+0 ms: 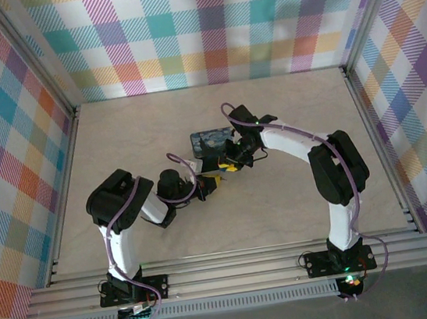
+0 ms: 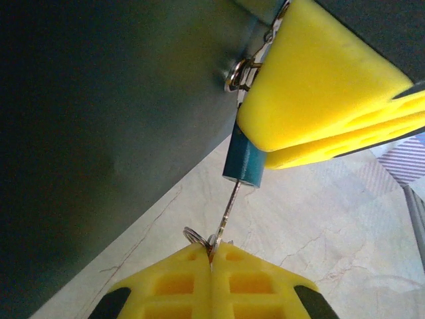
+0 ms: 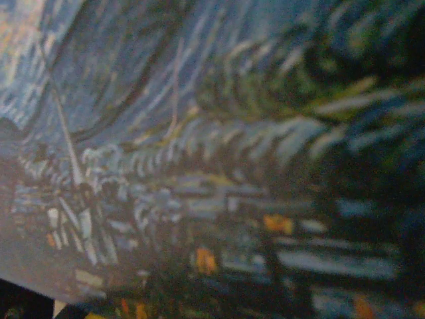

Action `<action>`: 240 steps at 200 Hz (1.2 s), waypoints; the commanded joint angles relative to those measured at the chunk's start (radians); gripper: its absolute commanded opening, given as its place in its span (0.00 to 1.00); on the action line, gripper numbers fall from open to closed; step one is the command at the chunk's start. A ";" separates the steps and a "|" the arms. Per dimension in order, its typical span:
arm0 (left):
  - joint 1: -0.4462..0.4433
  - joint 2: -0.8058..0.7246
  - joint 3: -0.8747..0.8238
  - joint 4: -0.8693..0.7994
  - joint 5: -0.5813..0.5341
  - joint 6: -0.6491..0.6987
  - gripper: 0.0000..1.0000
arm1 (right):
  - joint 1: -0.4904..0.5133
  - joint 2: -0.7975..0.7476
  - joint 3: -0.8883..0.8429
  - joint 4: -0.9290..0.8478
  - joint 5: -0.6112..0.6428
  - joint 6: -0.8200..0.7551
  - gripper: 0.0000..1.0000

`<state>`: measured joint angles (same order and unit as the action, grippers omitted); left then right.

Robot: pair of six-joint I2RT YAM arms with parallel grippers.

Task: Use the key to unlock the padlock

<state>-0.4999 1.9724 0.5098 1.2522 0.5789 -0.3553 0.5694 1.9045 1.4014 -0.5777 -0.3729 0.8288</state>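
Observation:
In the left wrist view my left gripper (image 2: 212, 252) is shut on the head of a thin metal key (image 2: 229, 206). A small key ring (image 2: 194, 234) sticks out beside the yellow fingertips. The key's shaft runs up into the bottom of a teal-blue padlock (image 2: 244, 161). The upper part of the padlock is clamped between the yellow fingers (image 2: 319, 86) of my right gripper, with a metal ring (image 2: 238, 74) at their edge. In the top view the left gripper (image 1: 207, 185) and the right gripper (image 1: 230, 163) meet at mid-table.
A box painted with a dark blue swirling picture (image 1: 209, 138) lies just behind the grippers; its blurred surface (image 3: 199, 133) is very close in the right wrist view. A dark surface (image 2: 99, 133) stands left of the padlock. Pale marbled tabletop (image 1: 116, 141) surrounds them, inside checkered walls.

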 commanded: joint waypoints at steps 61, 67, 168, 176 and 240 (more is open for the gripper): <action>0.078 0.030 0.048 0.086 0.141 -0.052 0.00 | 0.001 -0.045 -0.024 -0.007 -0.127 -0.107 0.00; 0.079 0.036 0.053 0.086 0.148 -0.056 0.00 | 0.000 -0.045 -0.024 -0.004 -0.133 -0.110 0.00; 0.084 0.049 0.069 0.097 0.149 -0.073 0.00 | 0.000 -0.018 0.004 -0.051 -0.206 -0.158 0.00; 0.085 0.046 0.063 0.096 0.133 -0.068 0.00 | 0.000 -0.014 0.010 -0.058 -0.207 -0.151 0.00; 0.082 0.014 0.038 0.080 0.066 -0.042 0.00 | 0.001 -0.032 0.027 -0.105 -0.141 -0.116 0.00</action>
<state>-0.4294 2.0205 0.5560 1.2934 0.6666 -0.4225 0.5697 1.8961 1.4059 -0.6399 -0.5423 0.6987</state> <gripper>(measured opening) 0.041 0.057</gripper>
